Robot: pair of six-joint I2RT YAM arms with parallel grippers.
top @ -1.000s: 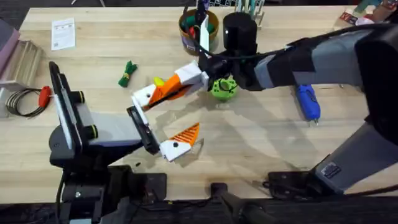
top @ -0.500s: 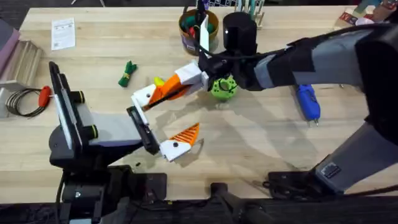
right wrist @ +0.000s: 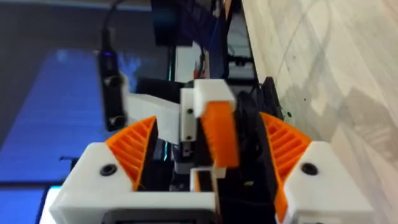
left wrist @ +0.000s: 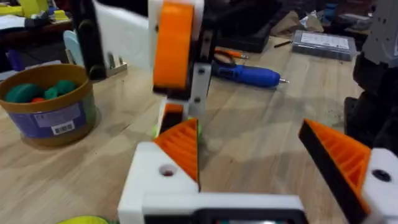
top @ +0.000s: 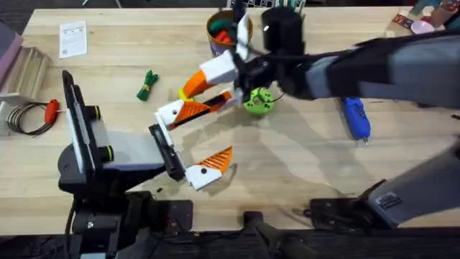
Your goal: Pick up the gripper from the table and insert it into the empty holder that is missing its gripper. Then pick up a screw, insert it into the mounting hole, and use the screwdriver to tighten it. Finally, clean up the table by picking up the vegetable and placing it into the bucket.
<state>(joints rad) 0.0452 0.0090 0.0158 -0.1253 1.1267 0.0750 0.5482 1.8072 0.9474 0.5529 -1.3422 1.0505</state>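
Once lifted clear of the table (top: 302, 165), put the gripper (top: 197, 83) on the left arm's holder, and drew the right pincer (right wrist: 208, 121) away open and empty. Held left pincer (left wrist: 249, 134) spread low. Pickup apparently done; seating too.

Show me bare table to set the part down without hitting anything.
Free: the stretch between the blue screwdriver and the left gripper, and the far-left strip between the paper label and the green vegetable. Crowded: around the green disc, the right gripper and the bucket.
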